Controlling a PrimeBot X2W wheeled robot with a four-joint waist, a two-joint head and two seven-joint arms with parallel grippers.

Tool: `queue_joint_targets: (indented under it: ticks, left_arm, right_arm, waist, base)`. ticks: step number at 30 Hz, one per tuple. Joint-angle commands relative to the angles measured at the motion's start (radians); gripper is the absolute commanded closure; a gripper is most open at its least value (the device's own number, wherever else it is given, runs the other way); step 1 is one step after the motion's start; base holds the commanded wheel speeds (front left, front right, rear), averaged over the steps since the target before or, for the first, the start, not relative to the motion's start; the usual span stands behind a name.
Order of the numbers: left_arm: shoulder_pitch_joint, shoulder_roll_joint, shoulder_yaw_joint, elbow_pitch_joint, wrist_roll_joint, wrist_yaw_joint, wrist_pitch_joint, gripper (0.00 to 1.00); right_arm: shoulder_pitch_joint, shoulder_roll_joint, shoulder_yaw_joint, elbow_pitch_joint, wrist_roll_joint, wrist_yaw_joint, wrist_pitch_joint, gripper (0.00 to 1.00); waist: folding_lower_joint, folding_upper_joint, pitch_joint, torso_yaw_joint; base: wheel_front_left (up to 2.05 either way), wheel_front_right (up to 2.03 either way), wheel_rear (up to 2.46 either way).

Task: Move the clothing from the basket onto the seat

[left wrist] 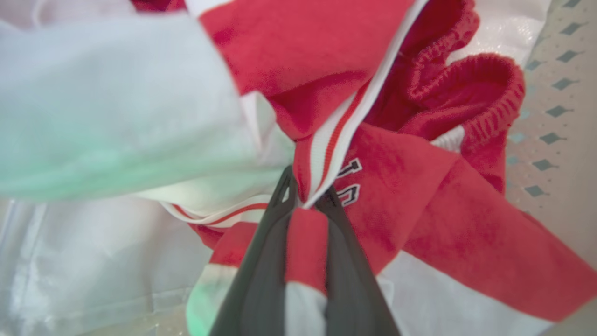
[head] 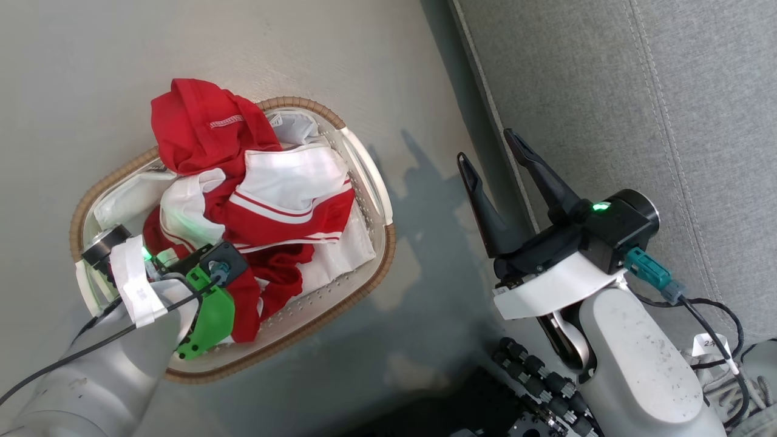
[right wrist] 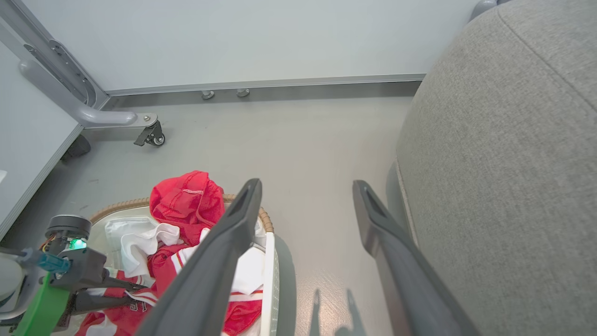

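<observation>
The basket (head: 386,255) stands on the floor at the left, heaped with the red and white clothing (head: 273,206). My left arm's green and black wrist (head: 209,291) reaches down into its near end. In the left wrist view, my left gripper (left wrist: 308,196) is shut on a fold of the clothing (left wrist: 419,210) with red-white striped trim, next to a dark number print. My right gripper (head: 487,145) hangs open and holds nothing, over the floor beside the grey seat (head: 637,91). In the right wrist view, my right gripper (right wrist: 306,186) has the basket (right wrist: 269,280) and clothing (right wrist: 186,205) lower left and the seat (right wrist: 503,163) at the right.
A plain white sheet (head: 121,206) lines the basket under the garments. Bare grey floor (head: 437,273) lies between the basket and the seat. A grey frame on a caster (right wrist: 149,135) stands by the far wall. My dark base (head: 534,388) sits at the bottom.
</observation>
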Motion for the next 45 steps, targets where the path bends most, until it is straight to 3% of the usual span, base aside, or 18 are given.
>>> queue_joint_targets:
  ticks: [1, 11, 21, 34, 45]
  left_arm:
    - [-0.002, -0.011, 0.003, -0.003, -0.009, -0.005, -0.014, 1.00]
    - [0.063, -0.063, 0.057, -0.054, -0.098, -0.007, -0.059, 1.00]
    - [0.178, -0.068, 0.164, -0.236, -0.144, 0.013, -0.059, 1.00]
    - [0.352, -0.072, 0.379, -0.509, -0.103, 0.027, -0.059, 1.00]
    - [0.471, -0.125, 0.561, -0.713, -0.032, 0.009, -0.059, 1.00]
  right_arm:
    - [0.001, -0.002, -0.004, -0.001, 0.006, 0.000, -0.005, 0.00]
    - [0.003, -0.003, -0.041, 0.035, -0.011, 0.000, -0.005, 0.00]
    - [0.035, -0.003, -0.099, 0.087, -0.050, 0.000, -0.005, 0.00]
    - [0.111, -0.003, -0.160, 0.139, -0.083, 0.000, -0.005, 0.00]
    - [0.198, -0.003, -0.182, 0.162, -0.088, 0.000, -0.005, 0.00]
  waist:
    - [-0.0001, 0.0000, -0.015, 0.003]
    - [-0.0001, 0.0000, -0.158, 0.050]
    - [-0.0001, 0.0000, -0.323, 0.139]
    - [-0.0001, 0.0000, -0.518, 0.233]
    - [-0.0001, 0.0000, -0.649, 0.262]
  base:
    - [0.00, 0.00, 0.00]
    - [0.00, 0.00, 0.00]
    - [0.00, 0.00, 0.00]
    - [0.00, 0.00, 0.00]
    - [0.00, 0.00, 0.00]
